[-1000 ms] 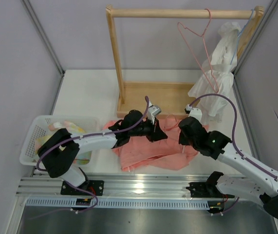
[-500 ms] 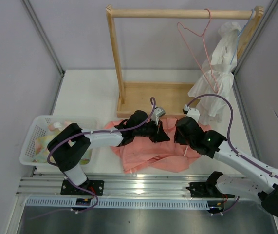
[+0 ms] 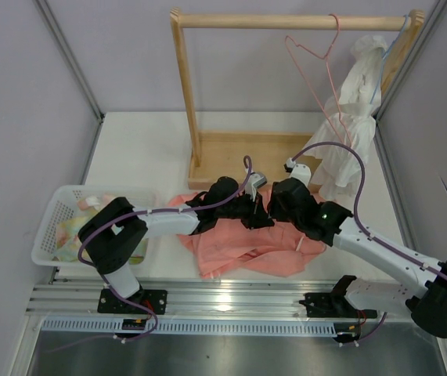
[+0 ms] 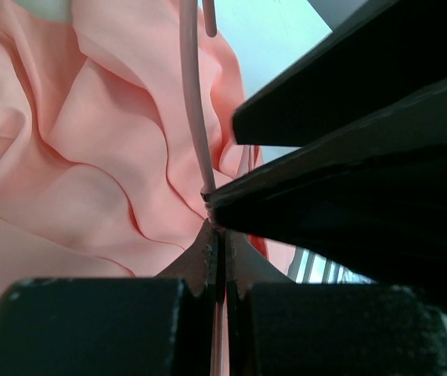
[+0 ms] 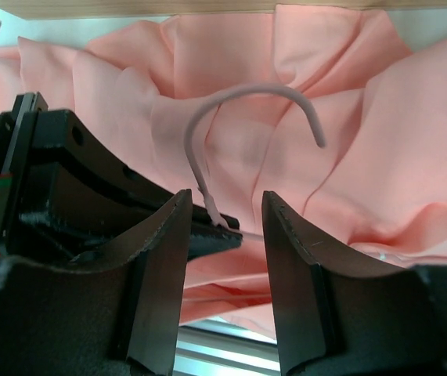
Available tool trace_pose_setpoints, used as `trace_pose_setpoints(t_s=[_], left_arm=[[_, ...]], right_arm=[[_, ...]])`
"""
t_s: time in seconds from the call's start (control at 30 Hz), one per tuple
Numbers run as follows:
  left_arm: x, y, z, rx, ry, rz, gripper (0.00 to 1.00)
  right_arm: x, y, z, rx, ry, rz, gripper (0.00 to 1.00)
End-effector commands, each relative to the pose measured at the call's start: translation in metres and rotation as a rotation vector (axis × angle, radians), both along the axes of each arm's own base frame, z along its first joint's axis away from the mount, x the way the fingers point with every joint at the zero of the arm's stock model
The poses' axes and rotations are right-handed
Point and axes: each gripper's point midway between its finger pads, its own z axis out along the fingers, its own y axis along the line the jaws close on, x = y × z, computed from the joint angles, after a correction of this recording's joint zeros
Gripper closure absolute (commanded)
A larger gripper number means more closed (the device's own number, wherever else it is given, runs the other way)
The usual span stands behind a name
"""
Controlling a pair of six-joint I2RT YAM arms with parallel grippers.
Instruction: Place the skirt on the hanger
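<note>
Left gripper point(image 4: 216, 232) is pinched tight on the hanger point(image 5: 243, 89), right at the neck below the hook. I can see the pink wire running up out of the closed tips. Right gripper point(image 5: 227, 205) has its fingers spread and is holding nothing. It faces the hook head-on, with the left tips just ahead of it. Both sit over the skirt point(image 3: 246, 249), which lies crumpled on the table just in front of the rack point(image 3: 185, 94), close to its base.
</note>
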Motion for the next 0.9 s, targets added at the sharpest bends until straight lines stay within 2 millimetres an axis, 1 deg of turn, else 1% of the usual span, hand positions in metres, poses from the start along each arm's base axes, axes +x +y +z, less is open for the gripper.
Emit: trace_pose_setpoints(t_s=[0.0, 0.07, 0.2, 0.23, 0.37, 0.43, 0.47, 0.57, 0.63, 0.67, 0.7, 0.73, 0.77, 0.8, 0.83, 0.87], left_arm=[[-0.006, -0.007, 0.001, 0.005, -0.024, -0.044, 1.0], [-0.007, -0.007, 0.003, -0.001, -0.028, -0.051, 1.0], [-0.008, -0.008, 0.011, -0.014, -0.045, -0.054, 1.0], [-0.008, -0.007, 0.009, -0.009, -0.043, -0.053, 1.0], [-0.006, -0.007, 0.013, -0.011, -0.061, -0.039, 1.0], [-0.004, -0.006, 0.017, -0.013, -0.072, -0.031, 1.0], [-0.002, -0.005, 0.019, -0.013, -0.081, -0.021, 1.0], [0.0, -0.004, 0.025, -0.018, -0.102, -0.006, 1.0], [0.004, -0.004, 0.027, -0.013, -0.108, 0.01, 1.0], [0.003, -0.004, 0.029, -0.015, -0.113, 0.008, 1.0], [0.006, -0.003, 0.031, -0.01, -0.117, 0.021, 0.98], [0.006, -0.002, 0.031, -0.006, -0.117, 0.027, 0.9], [0.006, -0.001, 0.035, -0.008, -0.124, 0.027, 0.85], [0.009, 0.002, 0.036, -0.001, -0.132, 0.046, 0.74], [0.01, 0.004, 0.037, 0.006, -0.139, 0.057, 0.68], [0.01, 0.008, 0.043, 0.012, -0.151, 0.063, 0.64]], right_arm=[[0.016, 0.017, 0.025, 0.077, -0.067, -0.017, 0.54], [0.018, 0.02, 0.022, 0.078, -0.064, -0.017, 0.54], [0.02, 0.018, 0.014, 0.063, -0.055, -0.034, 0.56], [0.02, 0.019, 0.013, 0.066, -0.055, -0.033, 0.57], [0.017, 0.018, 0.002, 0.063, -0.037, -0.035, 0.65], [0.016, 0.019, -0.001, 0.07, -0.032, -0.034, 0.67], [0.015, 0.017, -0.005, 0.067, -0.024, -0.038, 0.73], [0.012, 0.016, -0.011, 0.067, -0.016, -0.038, 0.82], [0.011, 0.015, -0.013, 0.067, -0.012, -0.041, 0.9], [0.011, 0.014, -0.015, 0.06, -0.013, -0.044, 0.97], [0.011, 0.013, -0.015, 0.057, -0.014, -0.046, 1.0], [0.011, 0.011, -0.015, 0.052, -0.016, -0.051, 1.0], [0.012, 0.009, -0.015, 0.042, -0.022, -0.057, 1.0], [0.012, 0.007, -0.015, 0.036, -0.025, -0.059, 1.0], [0.011, 0.005, -0.014, 0.03, -0.027, -0.063, 1.0], [0.012, 0.002, -0.012, 0.022, -0.035, -0.069, 1.0]])
